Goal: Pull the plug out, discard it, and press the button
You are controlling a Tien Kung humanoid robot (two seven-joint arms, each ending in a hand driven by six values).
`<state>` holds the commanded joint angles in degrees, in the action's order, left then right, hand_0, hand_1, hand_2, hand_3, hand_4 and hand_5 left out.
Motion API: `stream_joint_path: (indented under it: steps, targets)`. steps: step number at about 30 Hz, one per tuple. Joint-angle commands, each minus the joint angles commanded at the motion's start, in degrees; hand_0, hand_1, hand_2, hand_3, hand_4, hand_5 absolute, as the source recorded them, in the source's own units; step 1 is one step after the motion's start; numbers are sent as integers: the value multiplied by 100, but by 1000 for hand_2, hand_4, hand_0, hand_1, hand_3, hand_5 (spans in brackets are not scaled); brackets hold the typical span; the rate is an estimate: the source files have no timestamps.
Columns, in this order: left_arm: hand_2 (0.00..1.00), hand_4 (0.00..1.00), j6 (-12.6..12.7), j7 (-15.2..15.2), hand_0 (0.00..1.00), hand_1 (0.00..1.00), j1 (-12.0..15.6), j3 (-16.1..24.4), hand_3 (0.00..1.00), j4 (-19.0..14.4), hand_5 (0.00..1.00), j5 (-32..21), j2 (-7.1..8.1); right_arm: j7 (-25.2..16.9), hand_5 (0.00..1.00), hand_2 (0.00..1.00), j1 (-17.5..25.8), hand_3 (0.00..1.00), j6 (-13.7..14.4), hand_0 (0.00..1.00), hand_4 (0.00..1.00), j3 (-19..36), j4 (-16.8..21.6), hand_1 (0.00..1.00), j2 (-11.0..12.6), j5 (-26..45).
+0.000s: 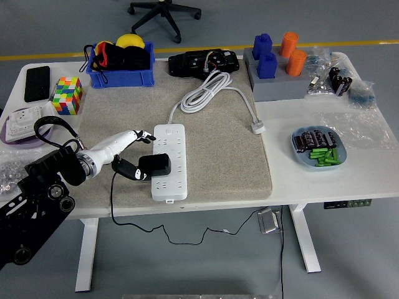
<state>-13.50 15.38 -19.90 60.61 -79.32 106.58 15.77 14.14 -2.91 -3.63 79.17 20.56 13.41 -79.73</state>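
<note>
Grey floor behind, white table in front, beige felt mat spread over its middle. Fingers of the left hand open at the black plug, thumb against its left side, the others reaching over onto the white power strip. Plug seated at the strip's left edge, about halfway along, thin black cable dropping off the near table edge. Strip lying lengthwise on the mat, its white cord coiled beyond and ending in a loose white plug at the mat's right edge. Left arm coming in from the lower left corner. Further out: blue bin with black, red and yellow items at the back left, colourful cube and black phone beside it, grey block with blue and orange cylinders at the back right, blue plate of batteries and green pieces to the right
</note>
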Motion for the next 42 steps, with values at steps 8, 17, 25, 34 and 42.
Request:
stream_joint_path:
  steps: [8, 17, 25, 34, 42]
  targets:
    - [554, 998, 179, -115, 815, 675, -54, -132, 621, 112, 2, -37, -32, 0, 614, 711, 9, 723, 2, 753, 786, -2, 0, 701, -3, 2]
    - [506, 998, 400, -185, 739, 598, -127, -366, 575, 262, 2, -131, -74, 1, 612, 711, 39, 723, 0, 753, 786, 6, -3, 701, -15, -8]
    - [399, 841, 550, -172, 418, 352, -172, -431, 547, 331, 2, -229, -136, 1, 611, 711, 51, 723, -1, 752, 786, 17, 2, 701, -31, -11]
    - [349, 752, 738, -242, 386, 291, -214, -472, 528, 393, 2, -282, -162, 0, 610, 711, 59, 723, 2, 753, 786, 58, 2, 701, -42, -14]
    - [321, 717, 713, -253, 367, 273, -203, -436, 506, 362, 2, -305, -151, 1, 609, 710, 65, 723, 0, 753, 788, 73, 0, 701, -59, -19]
